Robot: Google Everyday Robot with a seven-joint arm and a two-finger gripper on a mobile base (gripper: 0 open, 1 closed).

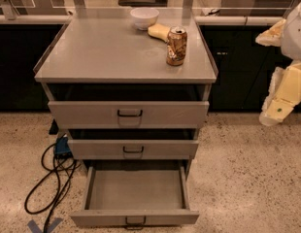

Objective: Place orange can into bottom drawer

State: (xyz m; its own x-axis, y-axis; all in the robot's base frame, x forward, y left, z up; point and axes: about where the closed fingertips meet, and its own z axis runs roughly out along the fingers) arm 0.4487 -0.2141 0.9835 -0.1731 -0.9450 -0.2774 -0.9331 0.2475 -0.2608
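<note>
Can [176, 46], orange, upright on cabinet top [107, 52], right side, beside sponge [158, 30]. Likely light, thin-walled, slick: grip mid-body, gently. Bottom drawer [136, 191] pulled out. Gripper [281, 98] well off right, holding nothing; fully open.

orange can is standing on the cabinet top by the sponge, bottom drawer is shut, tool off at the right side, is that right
Not quite. The camera view shows the bottom drawer pulled open and empty, not shut. The rest holds: the orange can stands upright on the cabinet top beside the yellow sponge, and the tool hangs at the right side of the view, apart from the cabinet.
</note>
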